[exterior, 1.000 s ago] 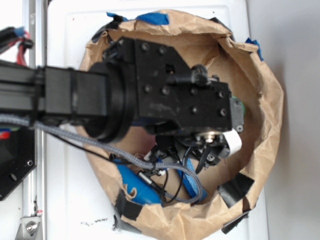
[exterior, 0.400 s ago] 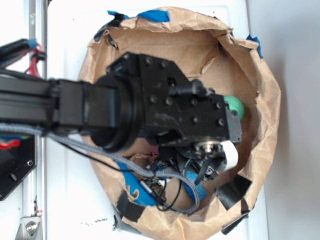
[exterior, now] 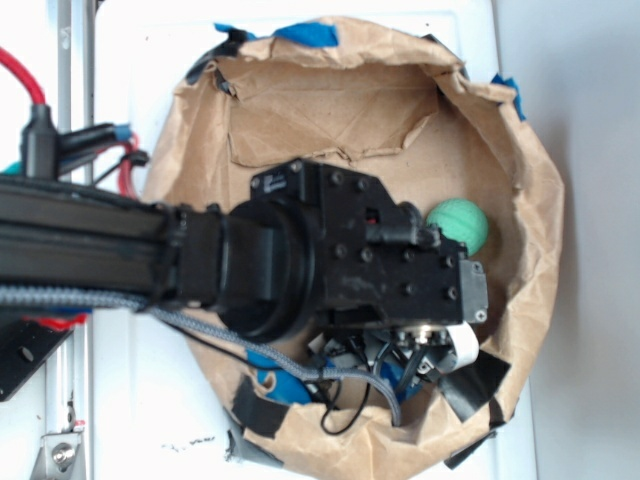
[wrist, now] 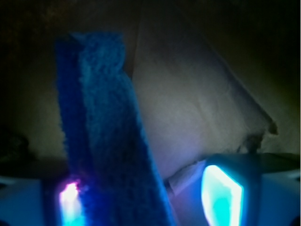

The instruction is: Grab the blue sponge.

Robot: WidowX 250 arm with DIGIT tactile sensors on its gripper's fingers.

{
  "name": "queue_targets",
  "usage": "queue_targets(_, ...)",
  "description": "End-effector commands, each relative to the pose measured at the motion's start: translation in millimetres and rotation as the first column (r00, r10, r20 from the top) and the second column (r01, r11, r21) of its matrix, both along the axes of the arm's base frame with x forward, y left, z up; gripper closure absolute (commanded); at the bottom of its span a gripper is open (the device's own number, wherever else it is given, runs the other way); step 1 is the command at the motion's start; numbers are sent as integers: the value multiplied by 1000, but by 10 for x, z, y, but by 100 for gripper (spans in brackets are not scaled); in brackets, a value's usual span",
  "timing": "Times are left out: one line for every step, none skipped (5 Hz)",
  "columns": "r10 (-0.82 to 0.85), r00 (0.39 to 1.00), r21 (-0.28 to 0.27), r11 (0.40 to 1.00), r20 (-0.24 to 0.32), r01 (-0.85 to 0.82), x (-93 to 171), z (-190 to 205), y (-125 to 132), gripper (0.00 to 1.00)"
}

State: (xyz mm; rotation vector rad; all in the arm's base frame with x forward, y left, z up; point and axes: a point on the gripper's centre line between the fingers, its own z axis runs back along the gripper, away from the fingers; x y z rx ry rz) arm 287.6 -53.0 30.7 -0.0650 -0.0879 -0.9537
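Observation:
In the wrist view the blue sponge, a rough bright-blue pad, stands on edge between my fingers. It lies close against the left fingertip, and a gap separates it from the right fingertip. My gripper is open around it. In the exterior view the gripper hangs low inside the brown paper bag, near its lower rim. The black wrist hides most of it, and only a sliver of the blue sponge shows.
A green ball lies in the bag just above the wrist. A smooth blue piece sits at the lower left under the cables. Black tape and blue tape patch the bag's rim. Crumpled paper rises behind the sponge.
The arm has moved down the exterior view toward the bag's lower rim. This uncovered the green ball and covered more of the sponge and the smooth blue piece.

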Motion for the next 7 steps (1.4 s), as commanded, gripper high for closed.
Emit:
queue_targets(-1,999,-39,999,55,3,5,279,-59,100)
queue_targets(10,997,-38,999,79,-7,-37,412,-2,100)
queue_targets(122,987,-74,991,100,-115,-75,683,228,100)
queue_targets(271,959,-82,961,80,-264,-130,885,438,100)
queue_targets(504,862,-110,855,-52,-507,-262,1049,675,100)
queue_targets(685,727,-89,722,-48,-686,-389,1165,684,100)
queue_targets(760,648,-83,650,52,-755,-459,1308,632,100)
